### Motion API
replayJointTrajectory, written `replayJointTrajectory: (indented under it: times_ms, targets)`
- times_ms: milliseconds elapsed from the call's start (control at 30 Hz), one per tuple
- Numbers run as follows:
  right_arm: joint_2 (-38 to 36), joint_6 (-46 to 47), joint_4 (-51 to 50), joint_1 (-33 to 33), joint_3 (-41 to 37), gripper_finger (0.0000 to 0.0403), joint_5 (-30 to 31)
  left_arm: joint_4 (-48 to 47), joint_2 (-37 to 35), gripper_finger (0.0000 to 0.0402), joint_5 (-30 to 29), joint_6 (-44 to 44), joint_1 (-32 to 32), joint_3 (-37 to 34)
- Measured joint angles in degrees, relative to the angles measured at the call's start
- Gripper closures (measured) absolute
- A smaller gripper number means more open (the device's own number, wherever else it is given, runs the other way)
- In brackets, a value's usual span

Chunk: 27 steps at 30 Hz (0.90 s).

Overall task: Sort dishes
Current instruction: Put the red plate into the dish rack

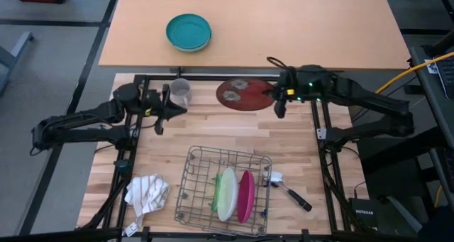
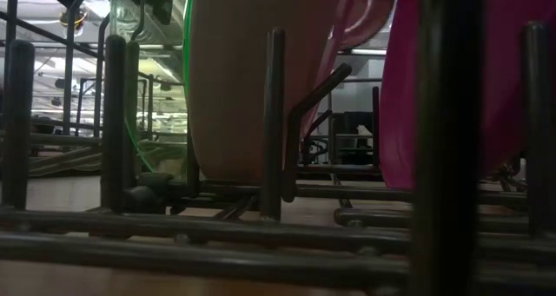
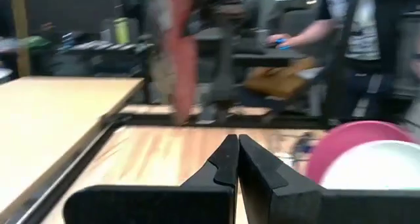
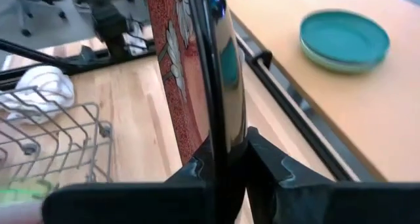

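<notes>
**Red plate in hand, rack waiting**

I'm watching the rack [image 1: 223,192] holding three plates upright. My right gripper [image 1: 279,100] is pinching the red plate [image 1: 245,94] by its rim; it looks stiff, slick, breakable. Left gripper [image 1: 160,113] is clenched empty.

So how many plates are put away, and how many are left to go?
Done: the rack already holds the pale green plate, the white plate and the pink plate, all on edge. In hand: the right end effector grips the dark red plate. Left: racking that one. The left end effector is shut and empty.
</notes>
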Motion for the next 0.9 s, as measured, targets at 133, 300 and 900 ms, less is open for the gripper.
replayJointTrajectory:
  times_ms: [133,300,900]
  targets:
    - [-1.4,1.2,-5.5,1.5,0.0,0.0365,3.9,2.8,0.2,0.0401,0.5,-0.2,-7.4,0.0]
    - [-1.3,0.8,-6.2,1.3,-0.1,0.0365,5.5,10.0,3.4,0.0401,-0.3,0.6,-18.6,0.0]
    - [-1.0,0.6,-10.5,1.3,-0.1,0.0365,3.5,12.6,20.8,0.04,-8.5,-1.8,-35.3,0.0]
